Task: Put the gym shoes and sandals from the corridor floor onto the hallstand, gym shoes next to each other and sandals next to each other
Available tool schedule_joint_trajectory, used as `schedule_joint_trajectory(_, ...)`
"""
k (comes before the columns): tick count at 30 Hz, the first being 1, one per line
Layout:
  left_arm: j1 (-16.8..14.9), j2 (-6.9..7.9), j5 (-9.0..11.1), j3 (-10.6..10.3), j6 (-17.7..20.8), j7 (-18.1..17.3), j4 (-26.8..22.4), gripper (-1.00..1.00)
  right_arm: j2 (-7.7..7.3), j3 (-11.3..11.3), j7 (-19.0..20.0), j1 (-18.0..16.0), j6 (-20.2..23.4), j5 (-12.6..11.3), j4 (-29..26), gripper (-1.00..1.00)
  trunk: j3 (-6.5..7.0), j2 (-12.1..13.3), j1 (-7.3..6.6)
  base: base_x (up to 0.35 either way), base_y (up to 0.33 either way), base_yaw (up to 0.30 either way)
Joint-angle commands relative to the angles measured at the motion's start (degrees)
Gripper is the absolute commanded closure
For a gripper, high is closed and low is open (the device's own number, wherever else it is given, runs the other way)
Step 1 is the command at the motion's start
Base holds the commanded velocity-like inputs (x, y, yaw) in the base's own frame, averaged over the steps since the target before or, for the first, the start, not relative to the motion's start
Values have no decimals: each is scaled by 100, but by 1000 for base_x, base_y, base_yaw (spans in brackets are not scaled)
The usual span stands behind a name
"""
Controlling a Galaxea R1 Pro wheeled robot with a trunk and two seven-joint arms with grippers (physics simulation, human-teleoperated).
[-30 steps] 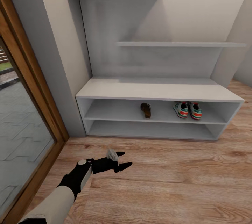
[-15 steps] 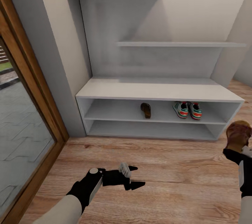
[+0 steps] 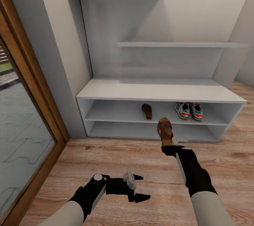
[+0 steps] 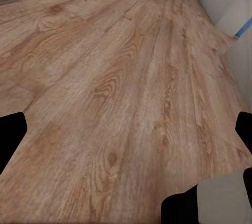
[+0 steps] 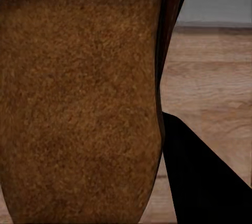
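We judge the sandal (image 3: 164, 130) light, flat, stiffish; right gripper (image 3: 169, 142) clamps its heel end, left gripper (image 3: 138, 186) spread, empty.

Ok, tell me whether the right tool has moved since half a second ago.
Yes. The right tool, holding a sandal, swung leftward toward the hallstand middle.
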Motion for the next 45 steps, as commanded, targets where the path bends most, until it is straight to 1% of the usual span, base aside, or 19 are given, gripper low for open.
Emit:
schedule_joint_trajectory(1, 23, 1, -26, -3, -58, -3, -4, -100, 17, 154, 28, -4, 112, 69, -8, 100, -5, -2, -1, 0, 0, 0)
schedule_joint_trajectory(3, 64, 2, -25, -3, -62, -6, -7, -100, 37, 371, 29, -4, 268, 63, -8, 100, -5, -2, -1, 0, 0, 0)
schedule_joint_trajectory(4, 70, 3, -25, -3, -62, -7, -7, -100, 48, 403, 30, -4, 304, 62, -8, 100, -5, -2, -1, 0, 0, 0)
schedule_joint_trajectory(7, 86, 3, -25, -4, -63, -11, -8, -100, 94, 487, 36, -4, 440, 60, -2, 100, -5, -2, -1, 0, 0, 0)
schedule_joint_trajectory(11, 92, 14, -25, 1, -64, -29, -3, -100, 110, 521, 55, -4, 487, 60, 0, 100, -5, -2, -1, 0, 0, 0)
schedule_joint_trajectory(13, 93, 27, -25, 6, -64, -136, -1, -100, 113, 530, 62, -4, 497, 60, 10, 100, -5, -2, -1, 0, 0, 0)
schedule_joint_trajectory(15, 94, 113, -26, 21, -63, -629, -10, -100, 118, 579, 59, -4, 505, 59, 314, 100, -5, -2, -1, 0, 0, 0)
schedule_joint_trajectory(17, 94, 171, -26, 27, -61, -873, -15, -100, 139, 690, 49, -4, 507, 59, 662, 100, -5, -2, -1, 0, 0, 0)
schedule_joint_trajectory(19, 94, 195, -25, 29, -63, -960, -7, -100, 164, 790, 34, -4, 507, 59, 995, 100, -5, -2, -1, 0, 0, 0)
schedule_joint_trajectory(26, 94, 205, -25, 31, -64, -1014, 0, -100, 186, 861, 6, -44, 425, 85, 1840, 100, -5, -2, -1, 0, 0, 0)
schedule_joint_trajectory(29, 94, 205, -25, 31, -64, -1015, 0, -100, 187, 862, 1, -46, 244, 97, 1892, 100, -5, -2, -1, 0, 0, 0)
schedule_joint_trajectory(31, 94, 205, -25, 31, -64, -1015, 0, -100, 187, 866, 0, -47, 12, 98, 1904, 100, -5, -2, -1, 0, 0, 0)
schedule_joint_trajectory(33, 94, 205, -25, 31, -64, -1015, 0, -100, 187, 869, -7, -47, -312, 95, 1911, 100, -5, -2, -1, 0, 0, 0)
schedule_joint_trajectory(34, 94, 205, -32, 31, -64, -1015, 0, -100, 183, 864, -59, -47, -941, 75, 1919, 100, -5, -2, -1, 0, 0, 0)
schedule_joint_trajectory(38, 94, 205, -33, 31, -64, -1010, 0, -100, 177, 861, -79, -48, -1441, 71, 1921, 100, -5, -2, -1, 0, 0, 0)
schedule_joint_trajectory(39, 94, 205, -34, 31, -64, -1005, 0, -100, 174, 865, -82, -48, -1688, 74, 1916, 100, -5, -2, -1, 0, 0, 0)
schedule_joint_trajectory(41, 94, 205, -34, 31, -64, -993, 0, -100, 172, 872, -82, -48, -1804, 78, 1911, 100, -5, -2, -1, 0, 0, 0)
schedule_joint_trajectory(43, 94, 200, -34, 30, -64, -961, 0, -100, 173, 876, -81, -48, -2041, 81, 1909, 100, -5, -2, -1, 0, 0, 0)
schedule_joint_trajectory(45, 94, 198, -30, 29, -61, -927, 0, -100, 172, 871, -80, -48, -2436, 77, 1914, 100, -5, -2, -1, 0, 0, 0)
